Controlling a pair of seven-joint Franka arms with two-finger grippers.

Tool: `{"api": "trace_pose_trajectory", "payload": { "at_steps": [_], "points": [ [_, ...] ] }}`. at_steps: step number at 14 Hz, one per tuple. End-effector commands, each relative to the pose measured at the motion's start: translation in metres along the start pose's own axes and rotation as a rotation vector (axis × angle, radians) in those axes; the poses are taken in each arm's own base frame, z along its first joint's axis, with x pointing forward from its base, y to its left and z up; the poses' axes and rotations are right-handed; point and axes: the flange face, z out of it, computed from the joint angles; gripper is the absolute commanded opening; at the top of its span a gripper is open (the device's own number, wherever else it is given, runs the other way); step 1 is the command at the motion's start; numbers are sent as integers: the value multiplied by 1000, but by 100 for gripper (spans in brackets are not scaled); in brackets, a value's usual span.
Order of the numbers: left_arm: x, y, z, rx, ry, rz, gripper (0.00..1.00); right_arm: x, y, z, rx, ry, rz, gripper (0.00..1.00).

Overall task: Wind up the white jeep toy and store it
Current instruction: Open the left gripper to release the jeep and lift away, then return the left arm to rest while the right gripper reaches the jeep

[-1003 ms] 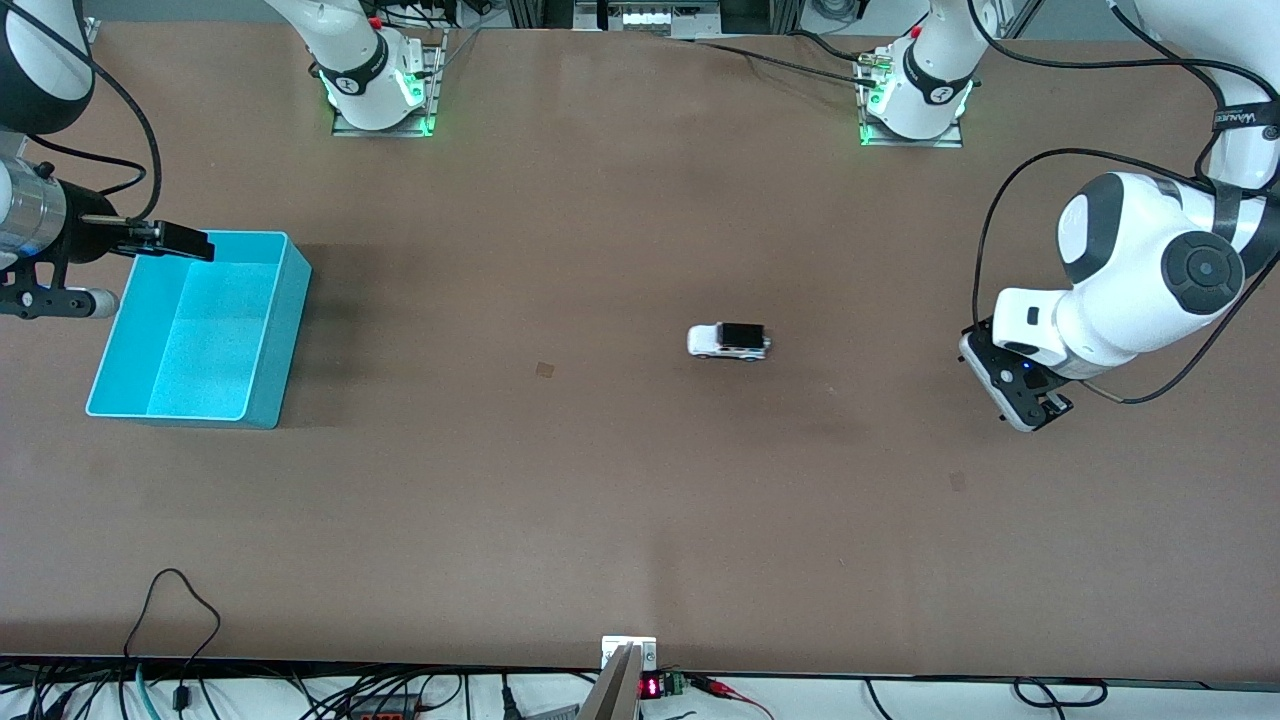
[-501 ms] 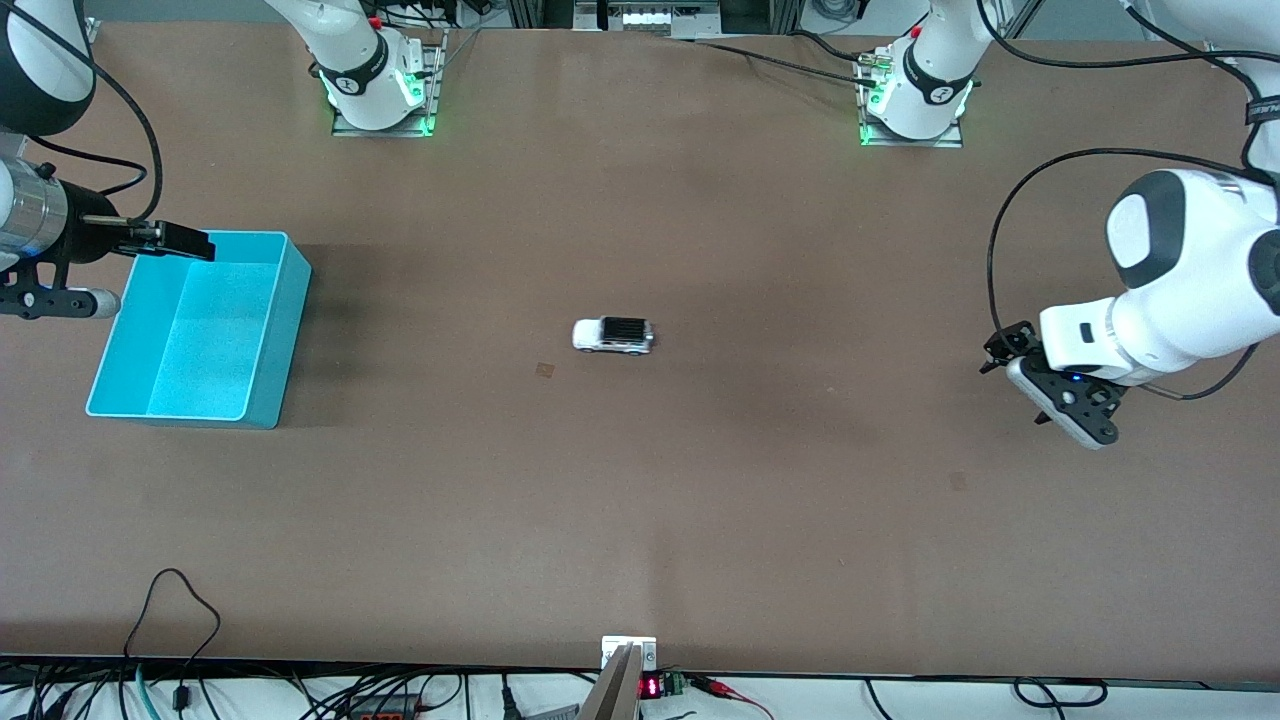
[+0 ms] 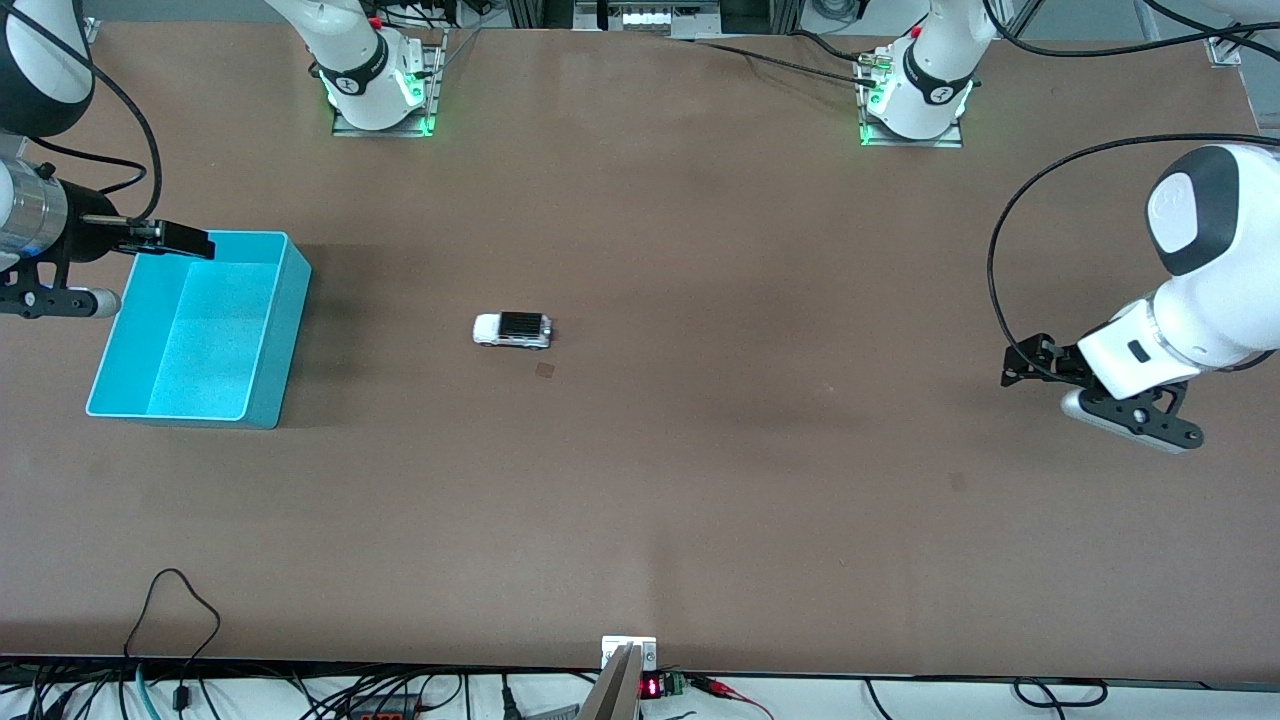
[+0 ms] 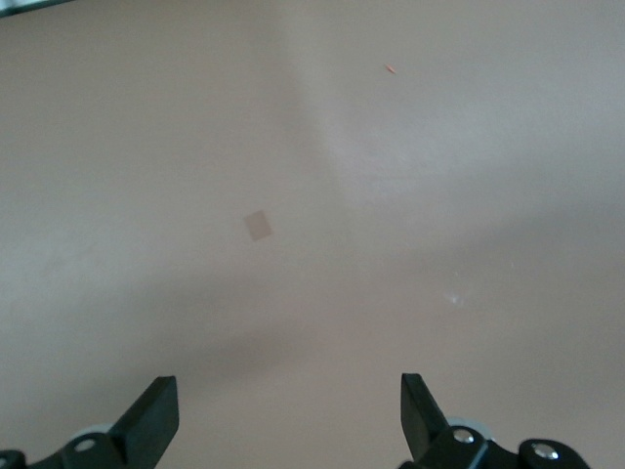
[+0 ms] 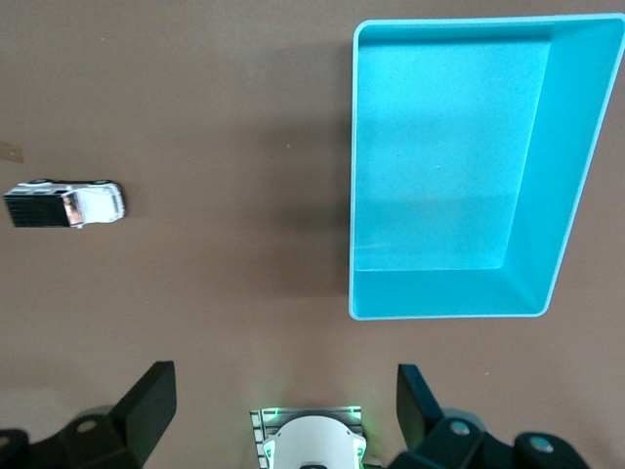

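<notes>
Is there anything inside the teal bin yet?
No. The teal bin shows only its bare floor in the right wrist view, with nothing covered. The white jeep toy sits on the table outside it, toward the middle.

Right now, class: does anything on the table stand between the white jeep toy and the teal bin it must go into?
Nothing visible does. The white jeep toy sits on bare table, with only tabletop between it and the teal bin toward the right arm's end. The open right pincer hangs over the bin's rim.
</notes>
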Motion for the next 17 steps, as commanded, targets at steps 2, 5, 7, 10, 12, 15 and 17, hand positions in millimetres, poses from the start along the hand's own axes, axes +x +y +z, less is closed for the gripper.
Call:
{"api": "trace_pose_trajectory", "payload": {
  "at_steps": [2,5,7,10,12,15,17],
  "points": [
    [-15,-13,-47,33,37,-152,100,-3,1,1,17,-13,-5,100],
    [-18,-18,-71,51,70,-220,100,-3,2,3,16,-16,-5,100],
    [-13,-12,-98,44,69,-242,100,-1,1,4,19,-14,-5,100],
    [-13,-4,-128,48,60,-288,100,3,-2,4,39,-2,-9,100],
    [-18,-4,-138,49,58,-288,100,5,-1,8,51,0,-4,100],
    [-35,4,-155,47,34,-293,100,6,-4,19,51,4,16,100],
    [-40,6,-163,46,35,-296,100,-2,-6,35,50,9,75,100]
  ]
}}
